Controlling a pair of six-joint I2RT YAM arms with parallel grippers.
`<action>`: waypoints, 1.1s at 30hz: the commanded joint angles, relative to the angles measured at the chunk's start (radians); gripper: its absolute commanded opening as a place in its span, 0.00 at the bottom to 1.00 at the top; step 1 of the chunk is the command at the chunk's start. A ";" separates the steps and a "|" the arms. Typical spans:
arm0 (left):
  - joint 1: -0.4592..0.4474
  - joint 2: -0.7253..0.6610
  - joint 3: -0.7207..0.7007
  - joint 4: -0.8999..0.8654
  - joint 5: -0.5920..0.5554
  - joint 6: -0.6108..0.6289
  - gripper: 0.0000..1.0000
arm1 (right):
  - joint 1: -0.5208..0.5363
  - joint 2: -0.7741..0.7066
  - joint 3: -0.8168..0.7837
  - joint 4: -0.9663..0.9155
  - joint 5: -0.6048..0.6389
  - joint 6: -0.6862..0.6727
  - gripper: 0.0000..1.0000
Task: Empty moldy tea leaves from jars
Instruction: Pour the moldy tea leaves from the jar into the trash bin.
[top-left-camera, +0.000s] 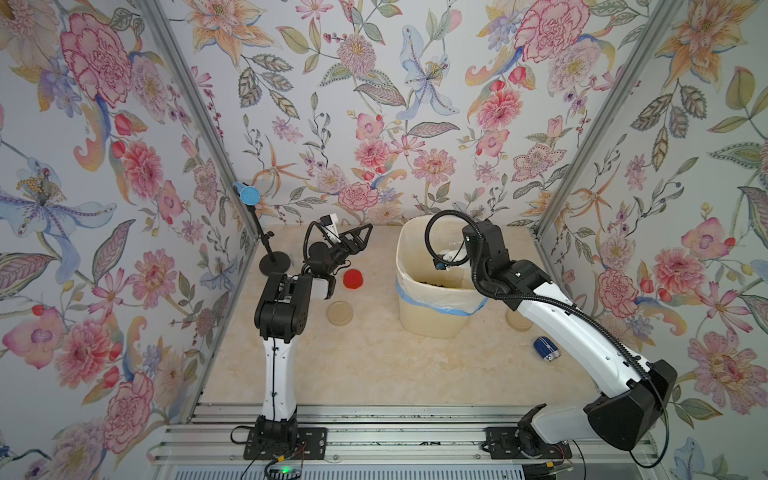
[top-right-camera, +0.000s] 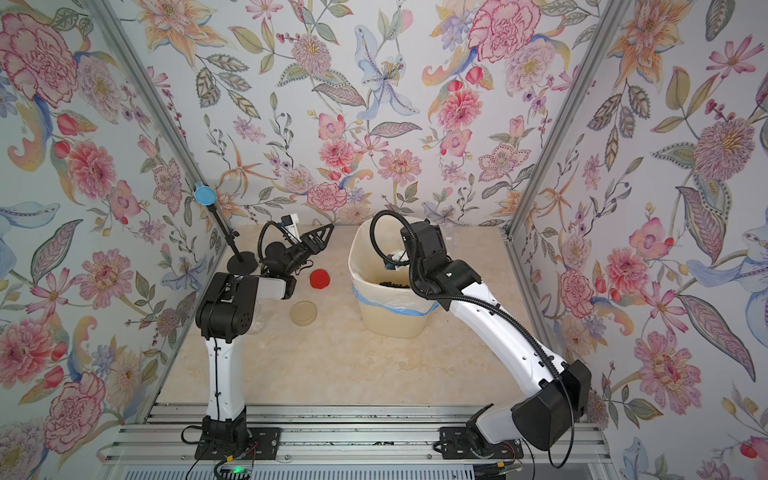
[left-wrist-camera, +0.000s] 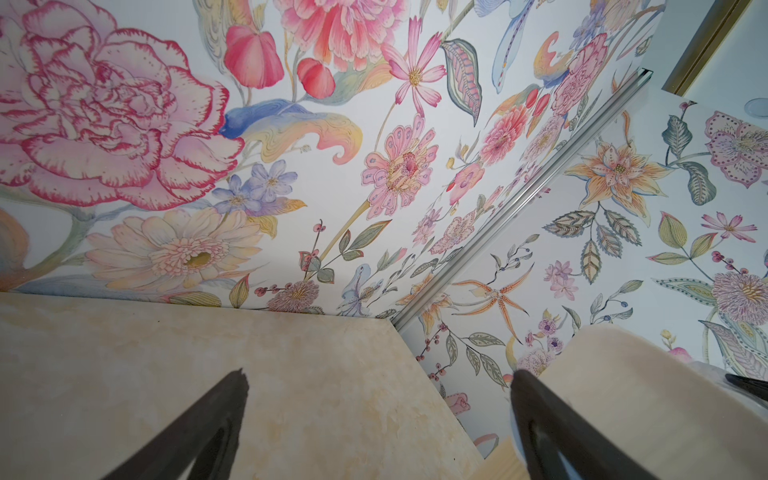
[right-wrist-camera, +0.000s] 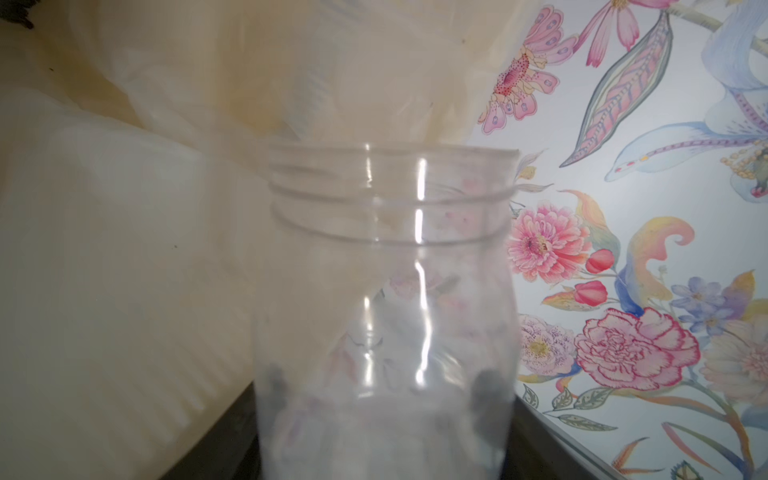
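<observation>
Your clear jar (right-wrist-camera: 386, 291) is pinched at its base between the fingers (right-wrist-camera: 486, 386) of the right gripper (right-wrist-camera: 380, 390), held at the cream bin (top-left-camera: 432, 320). The white liner (right-wrist-camera: 208, 62) crowds it on one side and the flowered wall shows past the other. Its bare threaded mouth points to the top of the right wrist view, with the long axis across the gripper's reach. How steeply it tips you cannot tell, because the right arm covers it in both top views. Tea leaves (top-left-camera: 436, 284) lie dark in the bin's bottom. On the table left of the bin you have a red cap (top-left-camera: 353, 278) and a beige lid (top-left-camera: 340, 313), both apart from it. A second beige round (top-left-camera: 518, 321) peeks from under the right arm, with a blue object (top-left-camera: 546, 348) near it. The left gripper (top-left-camera: 365, 237) hangs spread wide, holding nothing, near a black stand (top-left-camera: 274, 262).
</observation>
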 joint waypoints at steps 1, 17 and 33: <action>0.016 0.024 -0.010 0.083 0.024 -0.039 1.00 | 0.015 -0.033 0.000 0.111 0.000 -0.060 0.57; 0.025 0.044 -0.006 0.121 0.027 -0.080 1.00 | 0.039 0.001 0.081 0.010 -0.051 0.072 0.57; 0.030 0.055 -0.007 0.151 0.033 -0.109 1.00 | -0.127 -0.048 0.350 -0.047 -0.454 0.783 0.61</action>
